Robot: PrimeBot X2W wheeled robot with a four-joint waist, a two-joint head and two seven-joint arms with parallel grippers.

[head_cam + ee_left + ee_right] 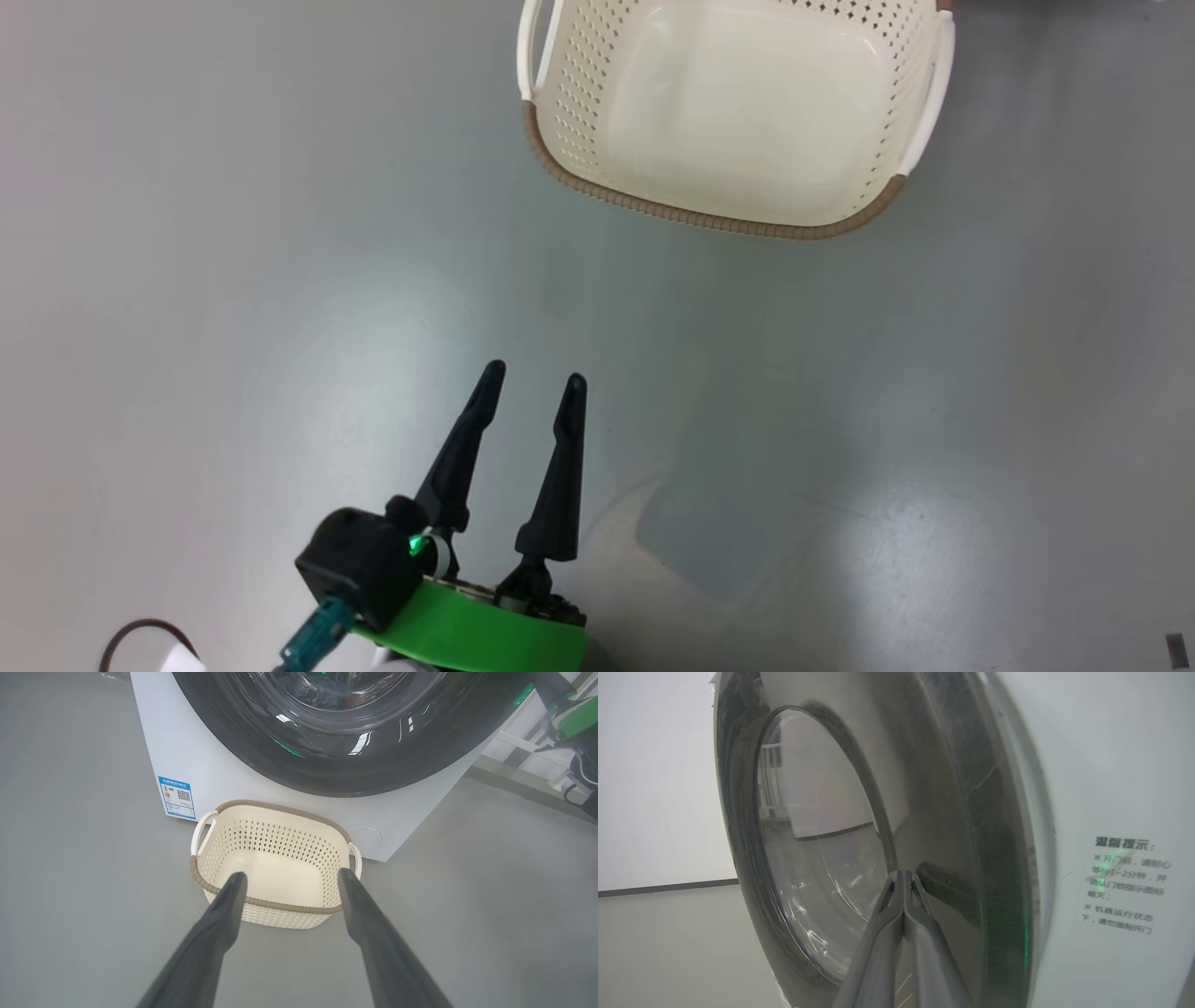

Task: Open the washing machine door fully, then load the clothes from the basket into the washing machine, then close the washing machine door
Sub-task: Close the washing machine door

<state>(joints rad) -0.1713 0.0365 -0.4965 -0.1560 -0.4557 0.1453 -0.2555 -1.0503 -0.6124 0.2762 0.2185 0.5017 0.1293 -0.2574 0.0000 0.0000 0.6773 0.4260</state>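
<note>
hovering over the grey floor [233,280], the left pincer [535,373] had its fingers wide apart, short of the cream basket [709,224], which stood just before the white washing machine [187,756]. the right pincer [903,873], fingers pressed together, pointed at the glossy black rim of the round door [971,812].

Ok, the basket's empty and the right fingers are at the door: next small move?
Probably press the shut right gripper against the washing machine door: the basket holds nothing, and the door sits close to the washing machine front, latching unclear.
</note>
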